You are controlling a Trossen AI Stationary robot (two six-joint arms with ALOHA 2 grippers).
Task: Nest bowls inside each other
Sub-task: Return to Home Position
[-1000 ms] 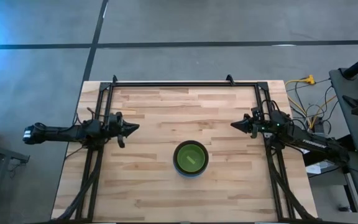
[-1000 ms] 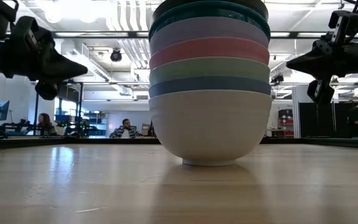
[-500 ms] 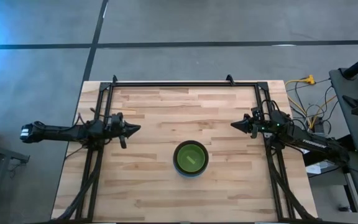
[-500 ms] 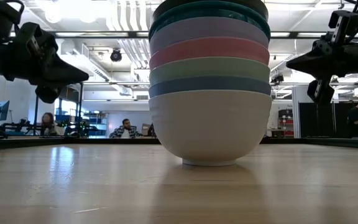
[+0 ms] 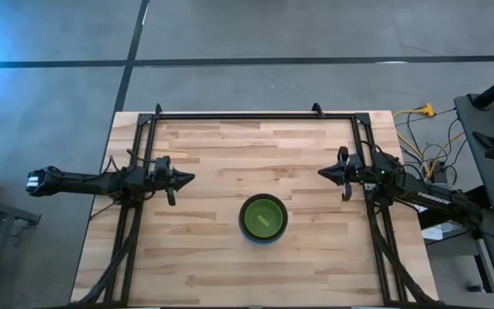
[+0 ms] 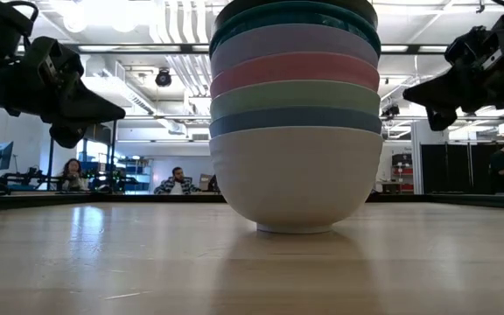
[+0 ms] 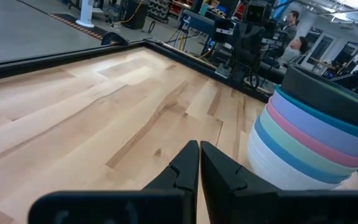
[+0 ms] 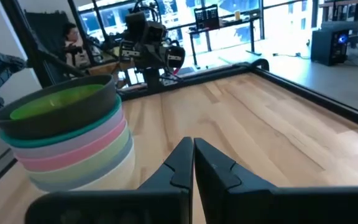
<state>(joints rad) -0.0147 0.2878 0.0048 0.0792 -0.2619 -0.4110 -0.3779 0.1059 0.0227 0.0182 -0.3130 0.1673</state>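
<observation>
On my left, the left gripper (image 5: 187,178) hangs over the left side of the table (image 5: 213,266), tip pointing toward the middle. From its wrist camera I see its two fingers (image 7: 183,168) pressed together with nothing between them, and they touch no bowl.

Between the two arms, slightly nearer the front edge, stands one stack of bowls (image 5: 263,218), resting on the wood well apart from both grippers. From above I see the bright green inside of the top bowl. At table height I count the bands upward: white at the bottom, then blue, pale green, pink, lavender, teal, and a dark rim cut off by the frame's upper edge. That makes seven I can count there; anything nested deeper is hidden.

On my right, the right gripper (image 5: 322,172) hovers over the right side of the table, tip facing the stack. Its fingers (image 8: 178,165) are likewise pressed together and carry nothing.
</observation>
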